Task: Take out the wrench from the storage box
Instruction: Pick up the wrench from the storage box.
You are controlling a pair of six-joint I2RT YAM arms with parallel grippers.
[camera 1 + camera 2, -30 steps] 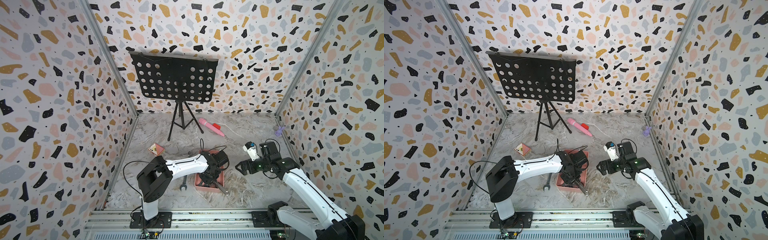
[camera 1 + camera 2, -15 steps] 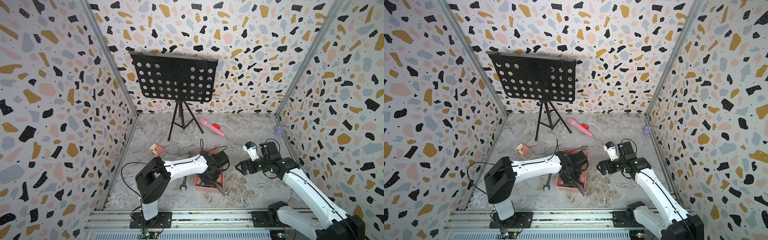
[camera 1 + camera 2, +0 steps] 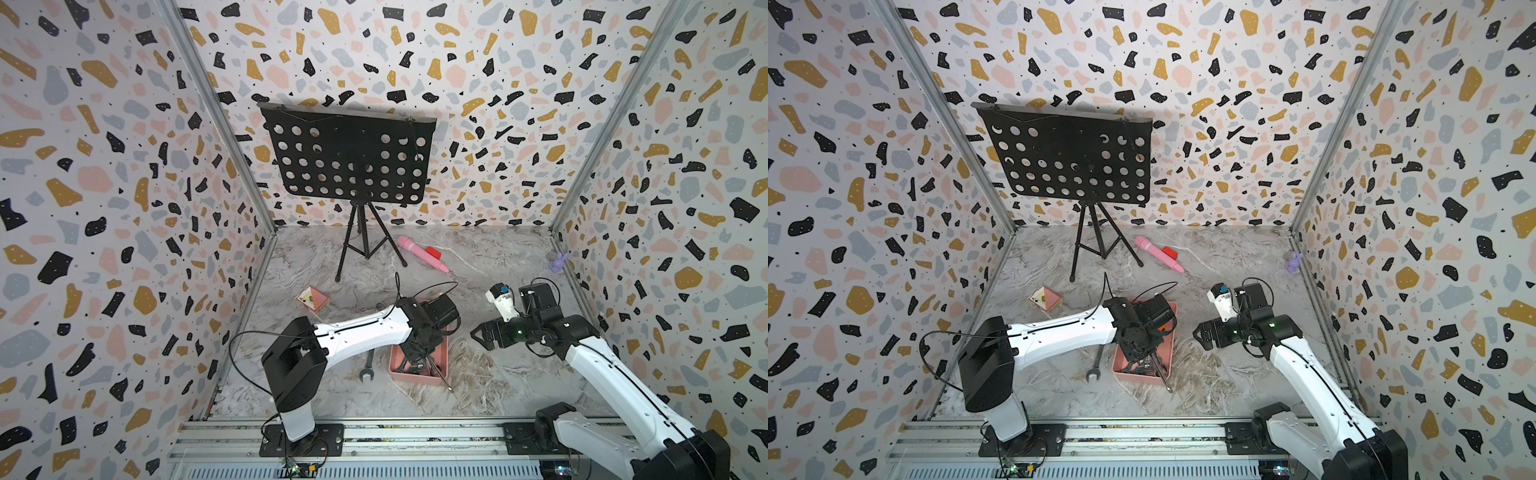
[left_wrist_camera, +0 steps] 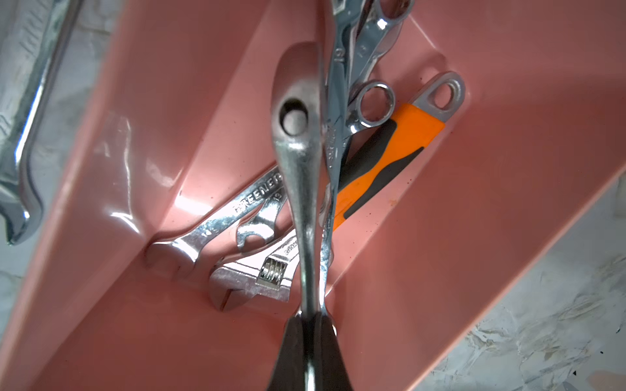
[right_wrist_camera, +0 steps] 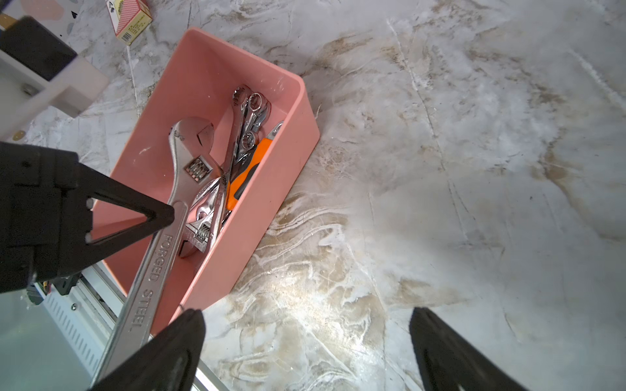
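The salmon-pink storage box point(image 3: 444, 357) point(image 3: 1169, 345) point(image 5: 264, 203) stands on the marble floor near the front rail. A big silver adjustable wrench point(image 3: 440, 374) point(image 3: 1160, 372) point(image 4: 298, 162) point(image 5: 159, 260) has its head inside the box, and its handle sticks out over the near end wall. My left gripper point(image 3: 419, 361) point(image 3: 1142, 359) point(image 4: 310, 315) reaches down into the box and is shut on that wrench's handle. Under it lie a small adjustable wrench with an orange grip point(image 4: 382, 159) and several combination wrenches. My right gripper point(image 3: 476, 332) point(image 3: 1198, 332) point(image 5: 306, 315) hangs open to the right of the box, holding nothing.
Another silver wrench point(image 3: 368, 368) point(image 4: 27, 135) lies on the floor just left of the box. A card box point(image 3: 311, 297) sits further back on the left. A black music stand point(image 3: 349, 158), a pink tube point(image 3: 422, 253) and a purple figurine point(image 3: 559, 262) stand at the back.
My left gripper's jaws have closed tight on the big wrench's handle, and the left arm's elbow has drifted slightly left. The right arm has not moved.
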